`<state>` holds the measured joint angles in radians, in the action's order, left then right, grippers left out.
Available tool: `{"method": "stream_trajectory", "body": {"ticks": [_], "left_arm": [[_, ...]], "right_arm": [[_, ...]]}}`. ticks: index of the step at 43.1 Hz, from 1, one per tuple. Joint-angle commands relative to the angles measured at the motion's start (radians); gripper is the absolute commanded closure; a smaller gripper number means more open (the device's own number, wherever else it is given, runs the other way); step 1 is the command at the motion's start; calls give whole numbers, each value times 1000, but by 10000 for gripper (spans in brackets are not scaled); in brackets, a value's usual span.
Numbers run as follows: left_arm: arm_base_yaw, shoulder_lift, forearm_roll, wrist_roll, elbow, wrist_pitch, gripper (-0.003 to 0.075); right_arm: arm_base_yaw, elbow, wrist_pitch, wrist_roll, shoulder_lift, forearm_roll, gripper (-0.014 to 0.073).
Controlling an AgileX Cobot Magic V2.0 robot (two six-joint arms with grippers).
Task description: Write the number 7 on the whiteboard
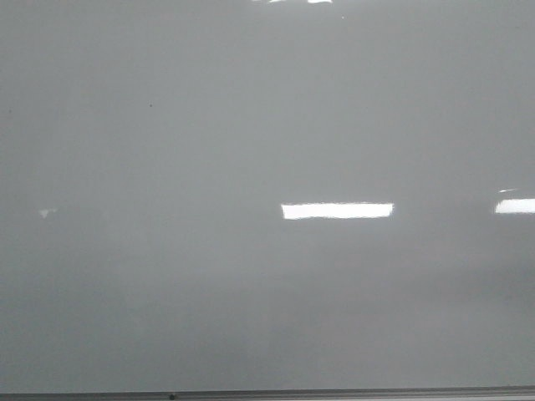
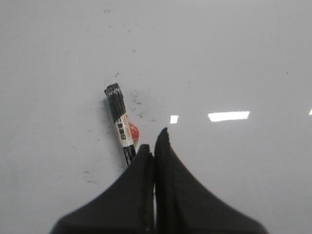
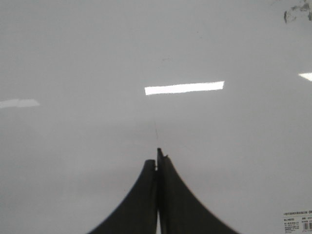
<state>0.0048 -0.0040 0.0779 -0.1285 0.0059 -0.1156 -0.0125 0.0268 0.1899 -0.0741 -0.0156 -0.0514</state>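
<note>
- Front view: the whiteboard (image 1: 251,125) fills the frame, blank; no number 7 is drawn, so by this view the writing is all left to do. Neither arm shows.
- Left wrist view: left gripper (image 2: 154,141) fingers pressed together, empty; a marker (image 2: 120,124) lies just beside them, unheld, among faint smudges.
- Right wrist view: right gripper (image 3: 157,158) fingers likewise closed, empty; a printed label (image 3: 297,220) sits well apart.
</note>
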Motion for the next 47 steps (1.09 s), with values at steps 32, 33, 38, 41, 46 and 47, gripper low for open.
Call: {"method": "stream_trajectory", "body": {"ticks": [32,33,38,41,46,47], "left_arm": [[0,417,68,9,-411,-91,713],[0,419,68,9,-411,-89,691],[0,429,68,9,-411,-89,468],[0,429,68,9,-411,-89,296],[0,429,68,9,-411,-89,111],[0,429,68,9,-411,-88,102]], "right_arm": [[2,-463,214,-9,286,-31,621],[2,-463,213,-9,286,-31,589],[2,-463,206,-9,286,-31,354],[2,-463,206,-9,286,-31,200],[2,-463,206,-9,286,-31,46],[2,-463,206,-9,286,-31,36]]}}
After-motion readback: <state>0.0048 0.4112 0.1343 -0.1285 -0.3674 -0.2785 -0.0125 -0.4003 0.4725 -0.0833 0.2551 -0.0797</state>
